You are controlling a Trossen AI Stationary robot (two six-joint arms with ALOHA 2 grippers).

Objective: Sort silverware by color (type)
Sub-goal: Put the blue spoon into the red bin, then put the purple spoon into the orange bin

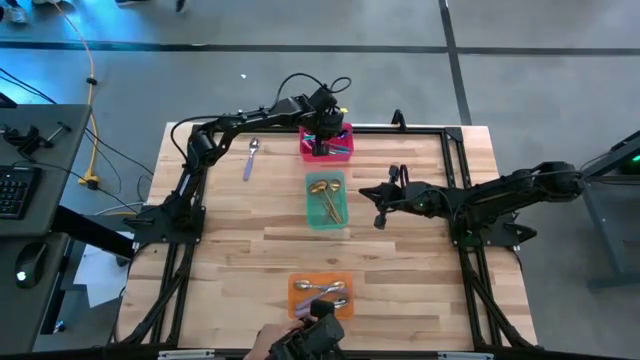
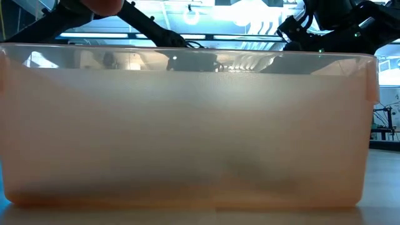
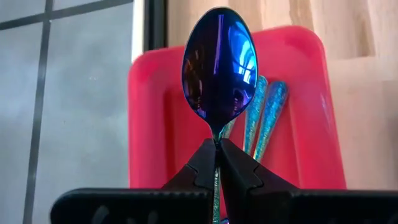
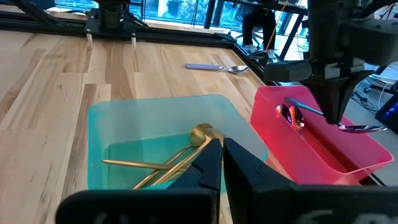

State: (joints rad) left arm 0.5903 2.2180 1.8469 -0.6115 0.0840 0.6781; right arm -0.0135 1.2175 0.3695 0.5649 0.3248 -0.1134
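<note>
- We see the left gripper [image 3: 217, 163] up over the pink bin [image 1: 342, 152] at the far side of the table [image 1: 240, 240].
- Its two fingers are pinched tight on a shiny purple spoon [image 3: 219, 62]. The round end of the spoon sticks out past the fingertips.
- More purple-blue spoons [image 3: 266, 115] lie inside the pink bin under it.
- The right gripper [image 4: 222, 163] hangs by the green bin [image 1: 322, 219] in the middle of the table. Its fingers are closed and we see nothing in them.
- Gold spoons [image 4: 163, 163] lie in the green bin.
- Silver spoons [image 1: 322, 293] lie in the orange bin [image 1: 297, 287] at the near side of the table.
- One spoon with a light purple handle [image 1: 250, 158] lies alone on the wood, to the left of the pink bin.
- A person's hand [image 1: 262, 346] shows at the near edge of the table.
</note>
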